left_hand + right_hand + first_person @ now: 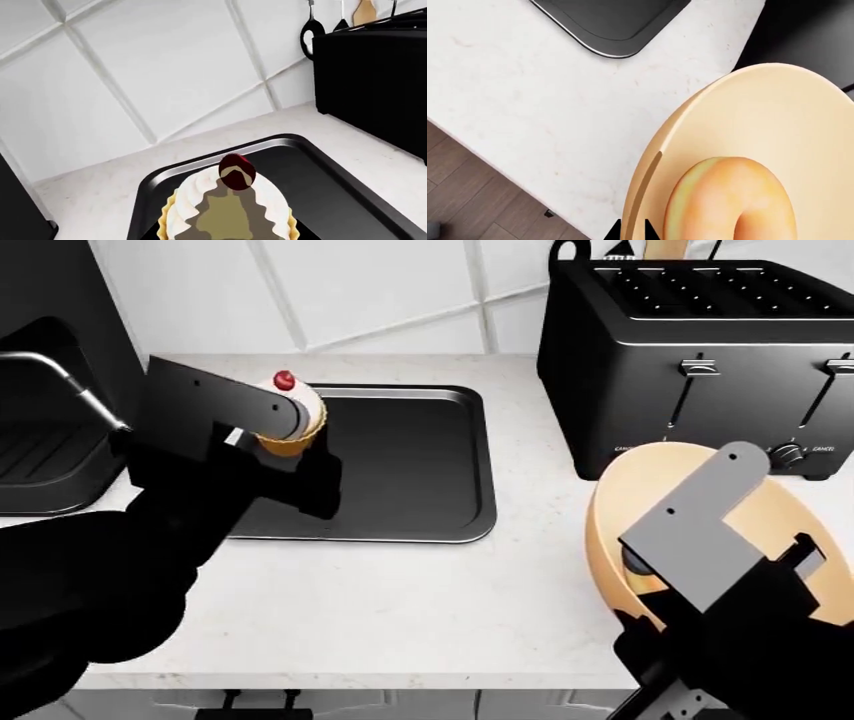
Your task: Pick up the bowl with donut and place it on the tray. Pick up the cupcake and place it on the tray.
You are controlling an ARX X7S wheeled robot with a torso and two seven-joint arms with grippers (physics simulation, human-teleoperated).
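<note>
My left end effector (287, 445) holds the cupcake (292, 420) over the tray's (441, 525) left edge, upper left of the head view, so it lands inside the rim. Right end effector (632, 231) pinches the bowl (781, 495) rim, lower right, donut (730, 200) inside, tilted.
</note>
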